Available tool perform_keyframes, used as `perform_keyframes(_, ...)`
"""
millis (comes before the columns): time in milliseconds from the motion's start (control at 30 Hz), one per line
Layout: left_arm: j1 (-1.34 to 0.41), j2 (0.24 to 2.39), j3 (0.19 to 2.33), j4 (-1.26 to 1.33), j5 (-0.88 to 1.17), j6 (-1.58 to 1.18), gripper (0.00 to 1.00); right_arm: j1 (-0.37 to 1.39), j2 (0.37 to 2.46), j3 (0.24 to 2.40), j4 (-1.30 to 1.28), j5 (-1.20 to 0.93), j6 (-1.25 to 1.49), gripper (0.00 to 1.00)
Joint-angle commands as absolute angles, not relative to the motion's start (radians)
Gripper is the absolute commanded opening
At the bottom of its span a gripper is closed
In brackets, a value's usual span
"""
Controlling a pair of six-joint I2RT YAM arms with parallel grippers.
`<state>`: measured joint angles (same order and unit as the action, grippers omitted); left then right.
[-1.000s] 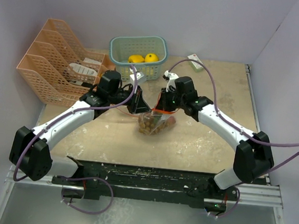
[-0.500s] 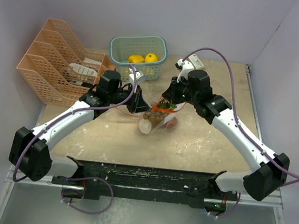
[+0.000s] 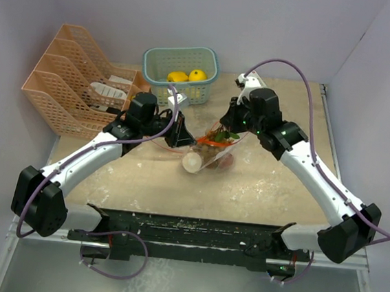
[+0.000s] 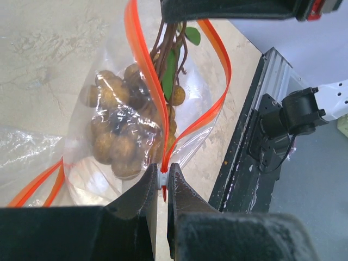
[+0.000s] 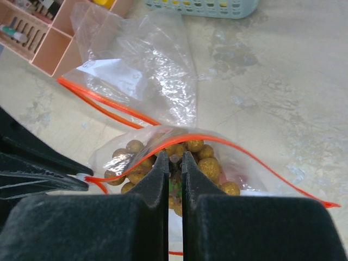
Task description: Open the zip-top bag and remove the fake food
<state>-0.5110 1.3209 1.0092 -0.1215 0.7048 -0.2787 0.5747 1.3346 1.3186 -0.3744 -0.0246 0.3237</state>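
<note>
- Fake food (image 5: 205, 159) (the brown cluster) sits mostly inside the open mouth of the zip-top bag (image 3: 204, 159), mid-desk. Over the last second my right gripper (image 5: 174, 163), pressed together on its stem, has risen and swung away, so I judge the pull-out is underway.
- My left gripper (image 4: 163, 182) pinches the orange zip edge, anchoring the bag.
- Room: bare desk (image 3: 274, 181) lies right and near; basket (image 3: 161, 81) and rack (image 3: 55, 94) crowd the far left.

A: Where's the bag (image 3: 206, 155)?
B: Mid-table (image 3: 274, 188), between left end effector (image 3: 183, 140) and right end effector (image 3: 223, 131); cluster (image 4: 117, 144) inside.
A: And behind it?
B: Basket (image 3: 182, 49) holding 2 fruits (image 3: 178, 76); rack (image 3: 59, 88) to its left.
</note>
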Motion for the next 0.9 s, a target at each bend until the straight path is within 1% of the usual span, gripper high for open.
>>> perform_keyframes(0,-0.499,1.282,1.001,-0.097,0.691,-0.293,0.09,0.497,1.271,1.351,-0.384,-0.01,0.308,0.0)
perform_keyframes(133,-0.495,1.283,0.99,-0.096,0.691,-0.294,0.09,0.429,1.239,1.364,-0.395,-0.052,0.306,0.0)
perform_keyframes(267,-0.494,1.296,0.988,-0.085,0.694,-0.301,0.09,0.423,1.241,1.41,-0.414,-0.092,0.311,0.0)
perform_keyframes(400,-0.494,1.316,1.002,-0.069,0.706,-0.31,0.09,0.422,1.25,1.41,-0.379,-0.153,0.342,0.0)
perform_keyframes(500,-0.494,1.326,1.017,-0.069,0.705,-0.311,0.13,0.426,1.266,1.403,-0.342,-0.208,0.341,0.0)
perform_keyframes(567,-0.494,1.33,1.022,-0.067,0.701,-0.313,0.17,0.443,1.268,1.398,-0.328,-0.222,0.352,0.0)
perform_keyframes(600,-0.494,1.331,1.023,-0.065,0.697,-0.318,0.21,0.456,1.269,1.403,-0.326,-0.216,0.353,0.0)
perform_keyframes(633,-0.494,1.334,1.024,-0.06,0.695,-0.322,0.27,0.468,1.271,1.41,-0.329,-0.211,0.352,0.0)
perform_keyframes(667,-0.494,1.336,1.024,-0.056,0.692,-0.328,0.41,0.471,1.273,1.419,-0.335,-0.209,0.351,0.0)
perform_keyframes(733,-0.494,1.34,1.025,-0.042,0.691,-0.338,0.59,0.471,1.273,1.437,-0.346,-0.199,0.348,0.0)
perform_keyframes(800,-0.494,1.346,1.027,-0.036,0.694,-0.344,0.71,0.471,1.275,1.463,-0.37,-0.183,0.347,0.0)
perform_keyframes(867,-0.494,1.351,1.033,-0.036,0.698,-0.347,0.79,0.471,1.276,1.487,-0.395,-0.178,0.344,0.0)
